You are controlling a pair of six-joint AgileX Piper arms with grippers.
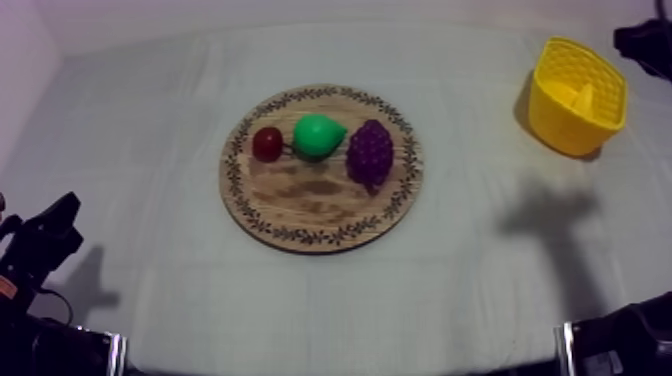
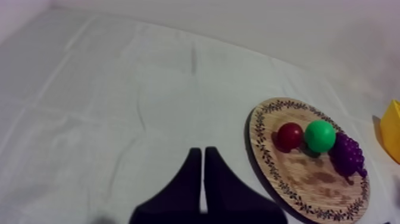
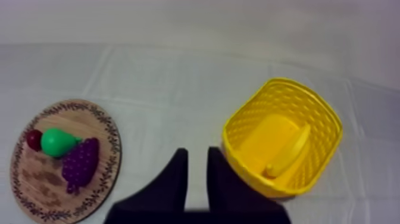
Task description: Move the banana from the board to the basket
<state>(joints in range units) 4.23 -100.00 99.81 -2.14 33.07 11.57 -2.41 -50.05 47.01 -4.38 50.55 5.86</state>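
Top view: the round wooden board (image 1: 320,205) lies at the middle of the table (image 1: 140,150). It carries a small red fruit (image 1: 267,143), a pear (image 1: 318,135) and a bunch of grapes (image 1: 370,152) in a row along its far half, and there is no banana on it. The yellow basket (image 1: 565,128) sits near the table's far right corner, well apart from the board. The banana (image 1: 583,100) is a yellow shape inside it. The left arm (image 1: 40,245) rests low by the near left corner, and part of the right arm (image 1: 645,40) comes in at the far right corner, just beside the basket.

Left wrist view: the left gripper (image 2: 202,152) hangs over bare cloth, its two black fingers pressed together into a narrow wedge with nothing in them. The board (image 2: 315,182) and its three fruits lie off to one side, apart from the fingers. A yellow edge of the basket (image 2: 393,131) shows beyond the board.

Right wrist view: the right gripper (image 3: 197,152) has its fingers nearly closed, with only cloth between them. The basket (image 3: 247,122) stands just beside the gripper, and the banana (image 3: 288,156) lies inside it, leaning along the inner wall. The banana is near the gripper but clear of both fingers. The board (image 3: 36,179) lies on the gripper's other side, farther off.
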